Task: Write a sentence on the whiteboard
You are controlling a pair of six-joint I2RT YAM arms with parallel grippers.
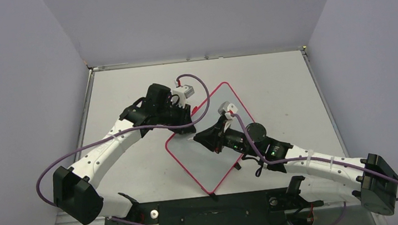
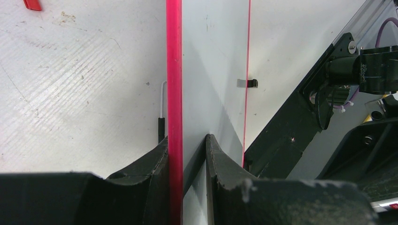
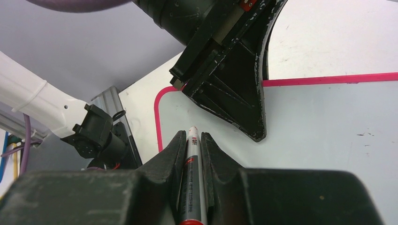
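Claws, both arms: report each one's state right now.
Left claw: closed on the rim of the whiteboard.
Right claw: closed on a marker.

My layout view
White red-rimmed whiteboard [image 1: 209,168] on table [image 1: 127,92]; left gripper [image 2: 185,139] on its 10 o'clock rim; right gripper [image 3: 192,134], grey marker [image 3: 191,183] in it, reaching over from 4 o'clock.

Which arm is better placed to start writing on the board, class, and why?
Right. The right tool is shut on the marker, its tip over the board. The left tool only clamps the board's red edge.
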